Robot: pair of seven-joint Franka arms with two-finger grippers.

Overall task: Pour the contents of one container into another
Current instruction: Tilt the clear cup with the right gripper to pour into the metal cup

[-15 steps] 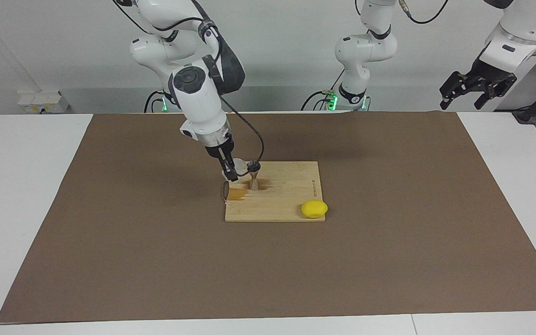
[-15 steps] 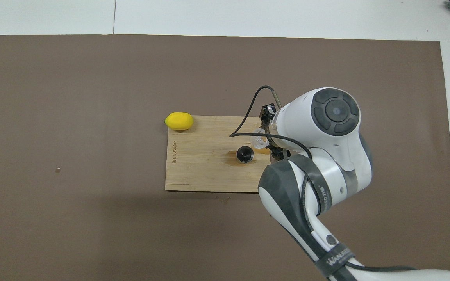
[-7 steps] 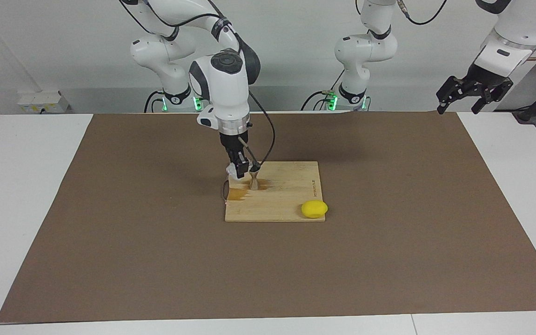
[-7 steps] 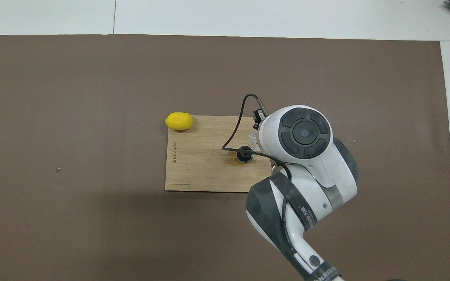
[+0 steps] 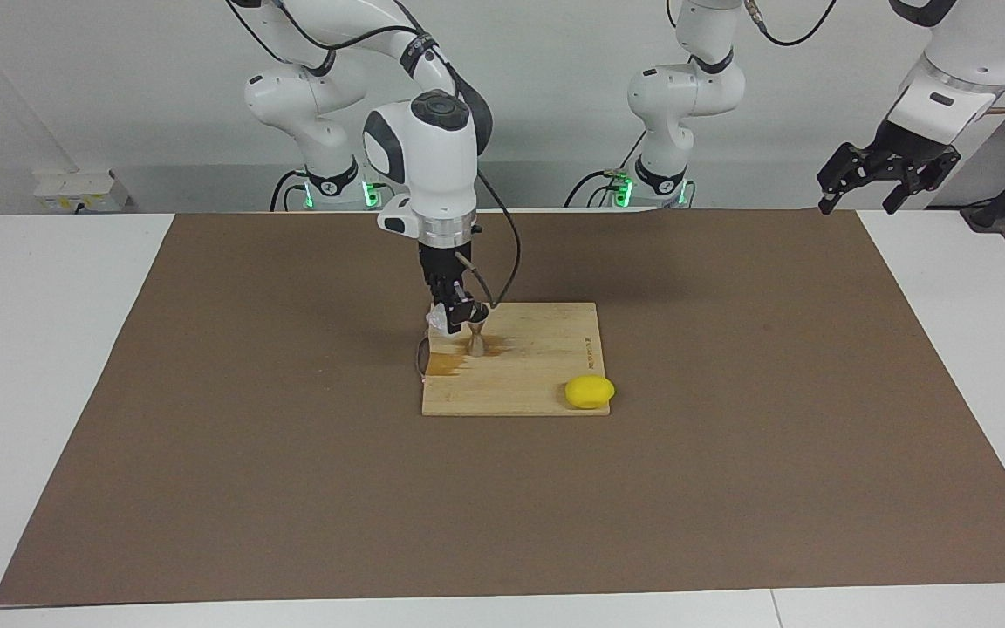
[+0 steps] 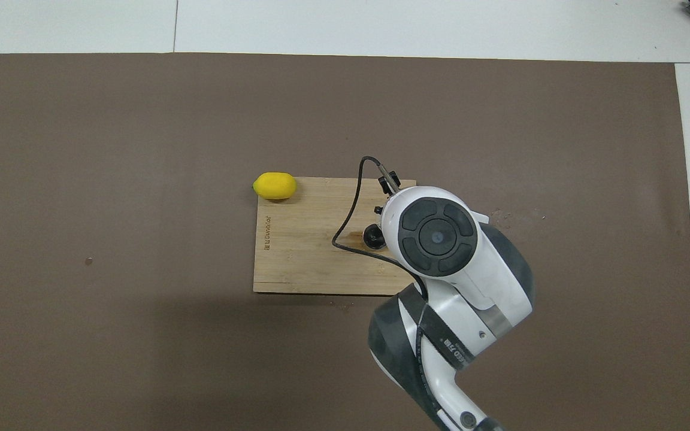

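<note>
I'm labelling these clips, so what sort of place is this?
Probably a robotics lab: two white robot arms at a table covered by a brown mat, with a cutting board, jigger and lemon as props.

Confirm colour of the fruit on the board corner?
Yellow lemon; clearest in the facing view.

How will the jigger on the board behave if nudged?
The jigger probably tips easily: it stands upright on a small foot with a narrow waist. The board looks wet around it, so it may also slide. Being metal, it should stay stiff.

text: none legible | wooden board (image 6: 309,263): printed mark, unreadable
</note>
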